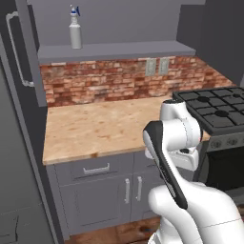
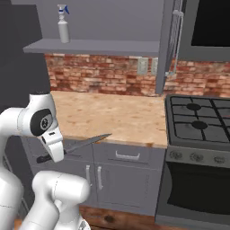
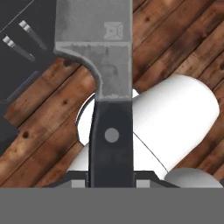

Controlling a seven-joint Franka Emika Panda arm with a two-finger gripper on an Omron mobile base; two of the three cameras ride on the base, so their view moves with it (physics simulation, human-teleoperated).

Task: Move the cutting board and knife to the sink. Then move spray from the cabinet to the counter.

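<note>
**Knife in the jaws, spray on the cabinet shelf**

The knife (image 3: 109, 87) runs straight up the middle of the hand view, its black handle rising from between the jaws at the bottom edge and its dark grey blade reaching to the top of the picture. The jaws are clamped on the handle. Below the knife in that view lies wooden plank floor (image 3: 183, 48).

In the right base view the same knife (image 2: 85, 143) sticks out from the robot's hand, held low in front of the drawer fronts (image 2: 128, 155), just below the front edge of the surface. The blade points right and slightly upward, tip near the edge of the slab; the black handle end shows to the left of the hand.

The surface (image 1: 105, 126), a light beige wood-grain slab, carries nothing in either base view (image 2: 117, 114). A red brick wall (image 1: 124, 81) runs behind it.

The cabinet (image 1: 28, 52) stands with its door swung open; the long pale bar handle shows on the door at the left of the left base view and at the right in the right base view (image 2: 170, 45). Inside, on the grey shelf (image 1: 119, 50), the spray (image 1: 75, 28) stands upright, alone, toward the left end of the shelf (image 2: 63, 24). Its blue nozzle tip is at the top. Nothing else sits on that shelf.

A black gas stove (image 1: 219, 107) adjoins the surface on the right (image 2: 200, 123).
</note>
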